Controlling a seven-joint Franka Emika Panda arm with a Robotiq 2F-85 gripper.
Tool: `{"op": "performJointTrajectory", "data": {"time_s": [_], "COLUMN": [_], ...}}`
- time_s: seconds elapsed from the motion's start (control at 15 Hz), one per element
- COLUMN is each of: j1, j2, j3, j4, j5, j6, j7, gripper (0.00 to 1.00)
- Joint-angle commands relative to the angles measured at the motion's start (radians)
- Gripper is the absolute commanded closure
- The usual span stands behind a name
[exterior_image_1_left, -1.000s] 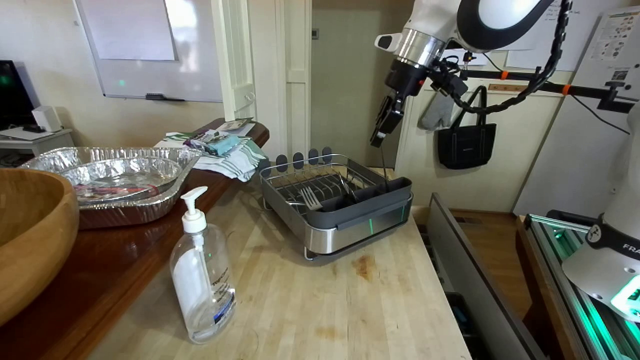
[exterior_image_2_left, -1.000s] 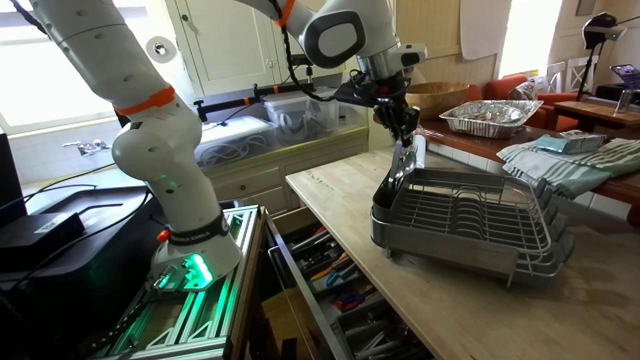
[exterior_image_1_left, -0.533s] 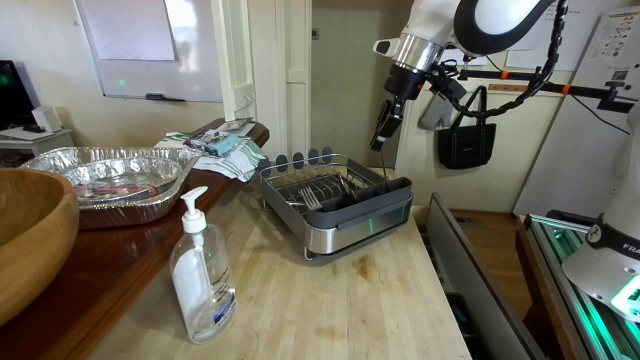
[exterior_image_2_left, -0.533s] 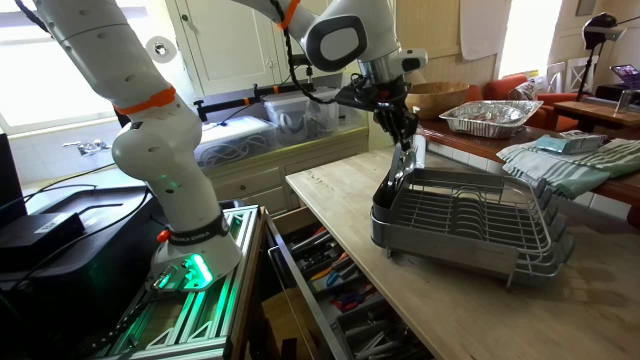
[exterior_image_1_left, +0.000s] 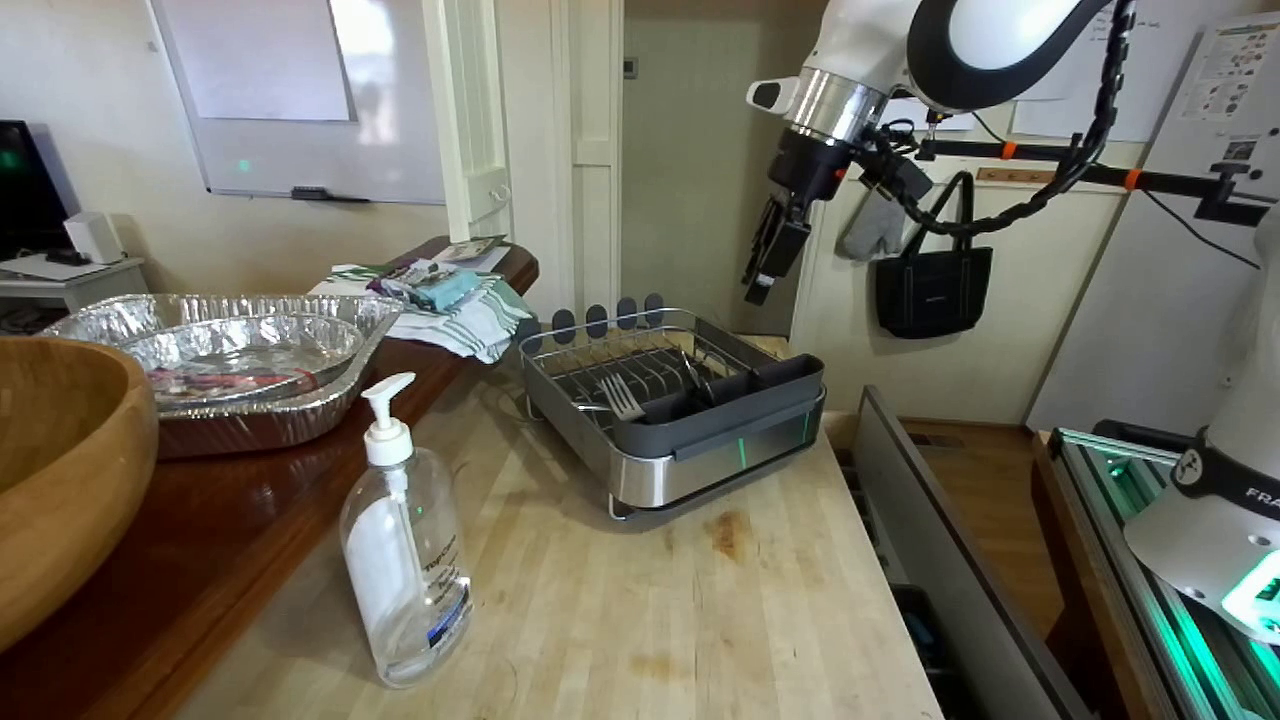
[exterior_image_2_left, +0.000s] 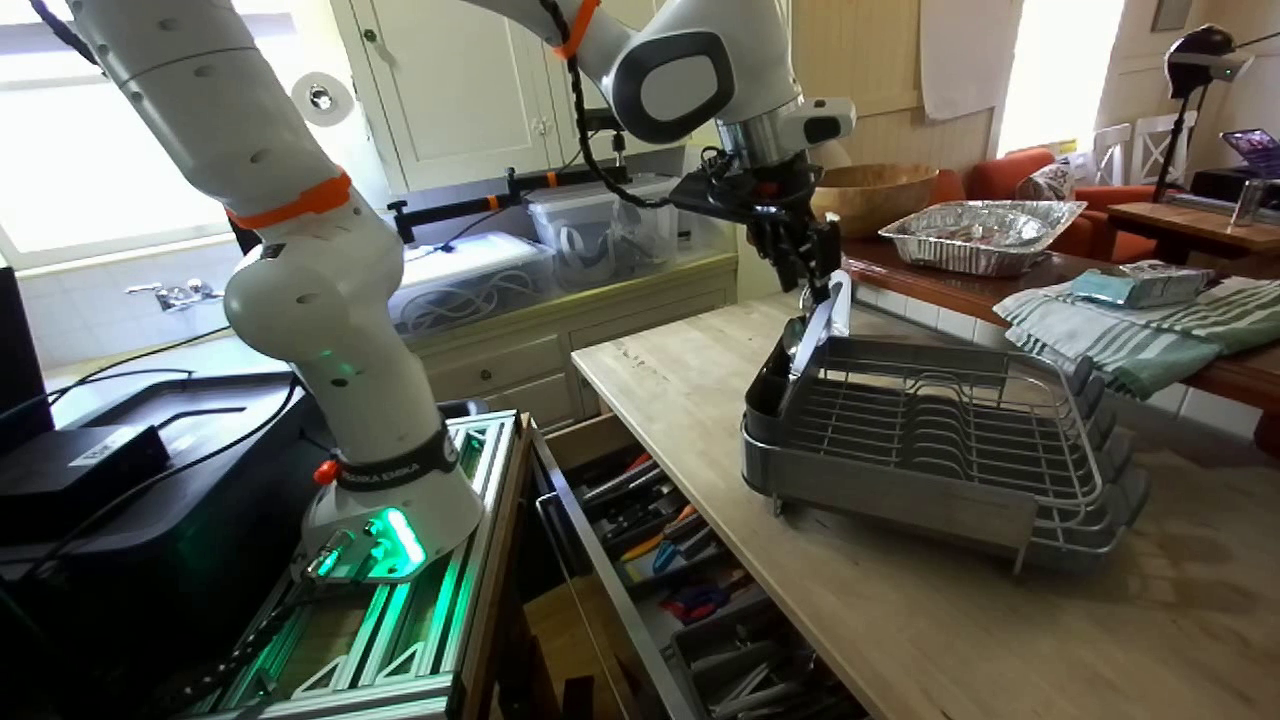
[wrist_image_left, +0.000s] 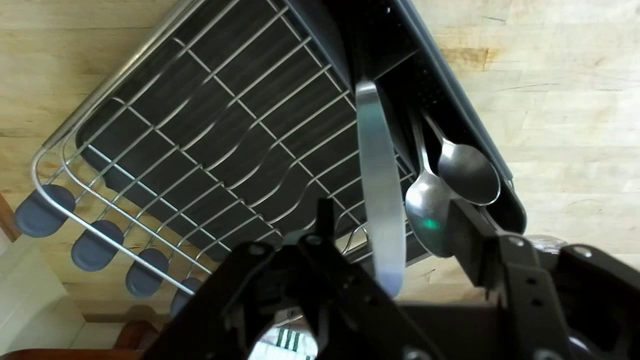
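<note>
My gripper (wrist_image_left: 397, 227) is open above the end of the dark grey cutlery holder (wrist_image_left: 445, 75), its two fingers well apart. A table knife (wrist_image_left: 382, 190) leans out of the holder with its blade end between the fingers, and I see no grip on it. Beside it a large spoon (wrist_image_left: 427, 205) is partly covered by the right finger (wrist_image_left: 467, 240), and whether they touch I cannot tell. A smaller spoon (wrist_image_left: 470, 175) rests close by. In an exterior view the gripper (exterior_image_1_left: 760, 288) hangs over the holder's far end, and a fork (exterior_image_1_left: 622, 397) pokes out nearer the camera.
The holder sits along one side of a wire dish rack (exterior_image_2_left: 950, 420) on the wooden counter (exterior_image_2_left: 680, 370). Alongside stands an open drawer (exterior_image_2_left: 620, 580) of utensils. In an exterior view are a soap bottle (exterior_image_1_left: 405, 570), a wooden bowl (exterior_image_1_left: 70, 480) and foil trays (exterior_image_1_left: 280, 420).
The gripper has dipped slightly, then opened. The knife, upright below it before, has been let go and tipped over toward the rack. The arm has barely moved in the last half second.
</note>
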Motion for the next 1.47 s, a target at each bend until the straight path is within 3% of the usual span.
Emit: {"op": "performJointTrajectory", "data": {"time_s": [0.0,0.07,0.13,0.67,1.2,1.4], "j1": [-0.005,-0.005,-0.004,0.026,-0.006,0.002], "j2": [0.002,-0.001,-0.005,-0.04,-0.074,-0.066], "j3": [0.005,0.005,0.004,-0.03,0.024,0.019], "j4": [0.001,0.001,0.001,0.06,0.141,0.139], "j5": [-0.012,-0.012,-0.01,0.13,0.018,0.04], "j6": [-0.009,-0.008,-0.009,-0.17,-0.428,-0.397], "j7": [0.017,0.017,0.015,-0.056,0.08,0.056], "gripper": [0.09,0.01,0.0,0.0,0.0,0.0]}}
